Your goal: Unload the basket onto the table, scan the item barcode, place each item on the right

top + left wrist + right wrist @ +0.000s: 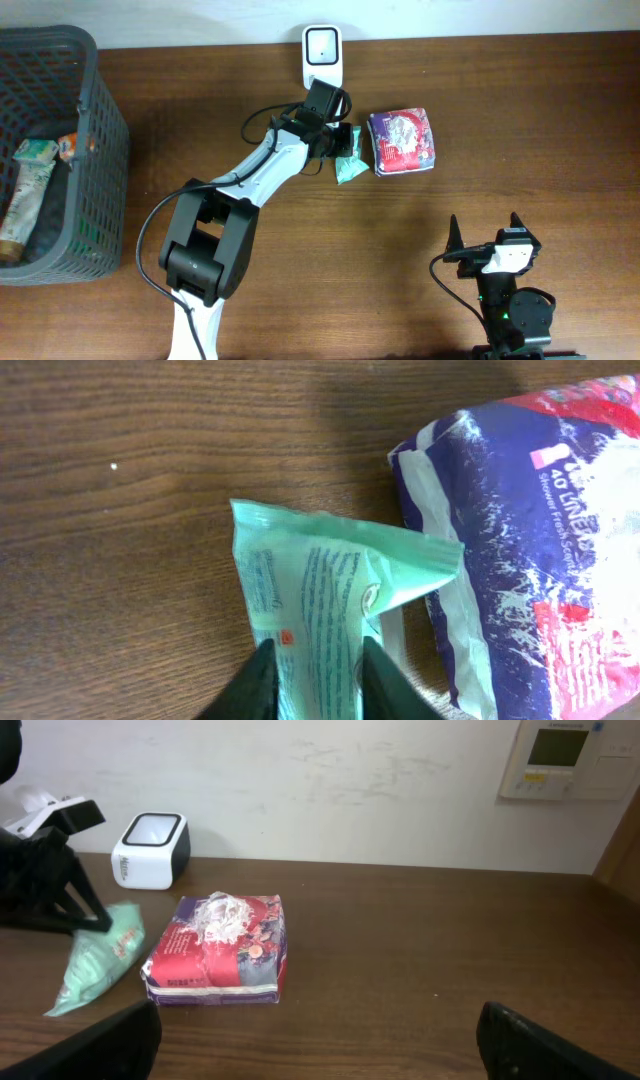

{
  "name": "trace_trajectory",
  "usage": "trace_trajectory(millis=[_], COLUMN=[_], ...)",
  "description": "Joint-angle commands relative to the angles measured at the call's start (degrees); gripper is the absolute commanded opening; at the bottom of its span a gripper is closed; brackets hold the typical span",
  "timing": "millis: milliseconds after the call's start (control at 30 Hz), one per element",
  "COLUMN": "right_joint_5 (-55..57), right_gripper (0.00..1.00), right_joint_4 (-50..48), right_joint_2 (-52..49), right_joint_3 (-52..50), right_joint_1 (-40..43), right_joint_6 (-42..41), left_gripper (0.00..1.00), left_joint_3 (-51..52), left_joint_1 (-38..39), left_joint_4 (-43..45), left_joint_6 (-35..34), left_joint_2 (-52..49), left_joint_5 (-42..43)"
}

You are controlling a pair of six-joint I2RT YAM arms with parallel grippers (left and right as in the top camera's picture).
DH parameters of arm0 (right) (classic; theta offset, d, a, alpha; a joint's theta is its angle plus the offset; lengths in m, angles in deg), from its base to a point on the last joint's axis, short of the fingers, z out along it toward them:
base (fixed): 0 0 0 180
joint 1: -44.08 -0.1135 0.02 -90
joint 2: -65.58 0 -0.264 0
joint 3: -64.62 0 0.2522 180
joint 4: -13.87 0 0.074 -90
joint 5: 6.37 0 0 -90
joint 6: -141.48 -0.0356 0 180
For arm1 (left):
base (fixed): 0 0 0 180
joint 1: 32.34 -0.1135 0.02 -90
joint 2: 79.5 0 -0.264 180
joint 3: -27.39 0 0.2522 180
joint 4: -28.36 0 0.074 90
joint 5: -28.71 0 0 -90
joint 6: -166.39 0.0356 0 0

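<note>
The left hand [318, 680] reaches out just in front of the scanner [323, 50]. Its two dark fingers [255, 685] stand on either side of the lower end of a green packet [330, 595]. They sit close against it, but whether they pinch it or only flank it cannot be told. The packet lies on the wooden surface [520, 110], on the robot's side of the scanner and near it. A purple-and-red pack [540, 540] lies just beside the packet, a little further from the scanner. Well apart from the scanner, on the left arm's side, a dark basket [97, 140] holds a tube [25, 200]. The right hand [485, 228] waits far from the scanner at the near edge, its fingers spread wide around nothing.
</note>
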Motion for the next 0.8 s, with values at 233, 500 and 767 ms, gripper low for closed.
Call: trace_trajectory(millis=[233,500,767], right_joint_5=[0.7,0.7,0.7], right_gripper=[0.99,0.99,0.99], right_joint_4=[0.1,0.1,0.2], right_joint_2=[0.4,0.4,0.4], right_joint_3=[-0.5,-0.5,-0.5], right_joint_1=[-0.3,-0.3,-0.3], right_joint_6=[0.4,0.4,0.4], left_gripper=[0.89,0.99,1.0], left_joint_3=[-6.1,-6.1,-6.1], left_joint_1=[-2.5,-22.7,-52.3], left_joint_4=[-0.3,-9.5,-14.2], left_joint_6=[0.6,5.1,10.7], left_joint_2=[15.9,40.7,43.2], left_joint_5=[0.7,-6.6,-19.6])
